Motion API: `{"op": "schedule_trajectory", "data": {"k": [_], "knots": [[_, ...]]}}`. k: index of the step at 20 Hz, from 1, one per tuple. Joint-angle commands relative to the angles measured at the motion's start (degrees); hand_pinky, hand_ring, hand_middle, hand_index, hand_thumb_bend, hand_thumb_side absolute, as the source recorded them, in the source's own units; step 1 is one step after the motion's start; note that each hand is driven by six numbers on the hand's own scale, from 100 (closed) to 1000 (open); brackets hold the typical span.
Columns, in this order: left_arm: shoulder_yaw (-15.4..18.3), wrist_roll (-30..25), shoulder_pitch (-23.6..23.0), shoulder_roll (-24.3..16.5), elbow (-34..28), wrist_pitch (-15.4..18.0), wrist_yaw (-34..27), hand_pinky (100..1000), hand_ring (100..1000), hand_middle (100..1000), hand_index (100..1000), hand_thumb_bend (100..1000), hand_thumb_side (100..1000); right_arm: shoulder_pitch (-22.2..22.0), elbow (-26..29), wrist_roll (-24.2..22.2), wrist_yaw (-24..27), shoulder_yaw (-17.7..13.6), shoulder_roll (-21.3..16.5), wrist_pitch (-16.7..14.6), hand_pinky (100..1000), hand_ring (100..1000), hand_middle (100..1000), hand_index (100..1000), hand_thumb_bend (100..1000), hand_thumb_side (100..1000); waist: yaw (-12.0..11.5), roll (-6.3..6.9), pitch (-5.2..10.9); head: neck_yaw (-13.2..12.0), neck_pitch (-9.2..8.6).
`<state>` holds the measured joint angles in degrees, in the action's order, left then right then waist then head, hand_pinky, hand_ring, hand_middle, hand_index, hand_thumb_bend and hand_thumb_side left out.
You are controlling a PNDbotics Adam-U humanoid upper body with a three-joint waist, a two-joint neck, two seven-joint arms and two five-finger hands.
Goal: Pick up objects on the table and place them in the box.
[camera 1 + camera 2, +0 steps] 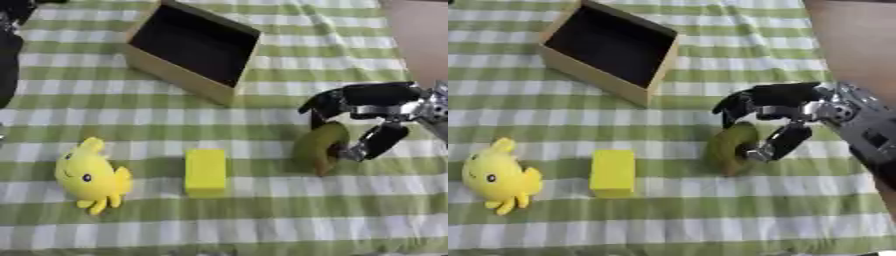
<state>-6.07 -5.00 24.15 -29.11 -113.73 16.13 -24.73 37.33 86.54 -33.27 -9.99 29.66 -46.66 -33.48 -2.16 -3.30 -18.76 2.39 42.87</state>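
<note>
My right hand (776, 120) curls around the green fruit (730, 146), which lies on the tablecloth (262, 225) below the box (188, 47). I worry it rolls out when I lift, because the fingers touch only one end

Green-and-white checked cloth (262, 210) over table. On it: open box (191, 50) far; yellow plush (91, 176), yellow block (206, 172), green fruit (319, 147) near.
</note>
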Motion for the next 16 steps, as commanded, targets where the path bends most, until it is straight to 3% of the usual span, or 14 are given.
{"op": "schedule_trajectory", "data": {"k": [1,9,16], "knots": [[0.4,-0.2,0.3,-0.6,-0.9,0.0,-0.2,723,806,760,840,100,572,0.9,2.8,-18.2,4.2,-1.8,-2.5,-18.5,945,909,366,593,100,292,0.1,0.63,1.32,0.0,0.36],[0.4,-0.1,0.1,-0.8,-0.9,0.1,-0.1,724,808,761,840,100,572,1.9,7.0,-18.4,11.4,-4.0,-3.8,-18.5,922,896,354,575,100,276,0.2,0.49,1.53,-0.1,0.5],[0.8,0.2,0.2,-1.4,-0.9,0.9,-0.1,725,809,762,839,100,570,7.1,8.7,-16.2,18.0,-5.8,-3.1,-18.5,883,877,356,575,100,249,0.1,0.41,1.81,0.1,0.51]]}}
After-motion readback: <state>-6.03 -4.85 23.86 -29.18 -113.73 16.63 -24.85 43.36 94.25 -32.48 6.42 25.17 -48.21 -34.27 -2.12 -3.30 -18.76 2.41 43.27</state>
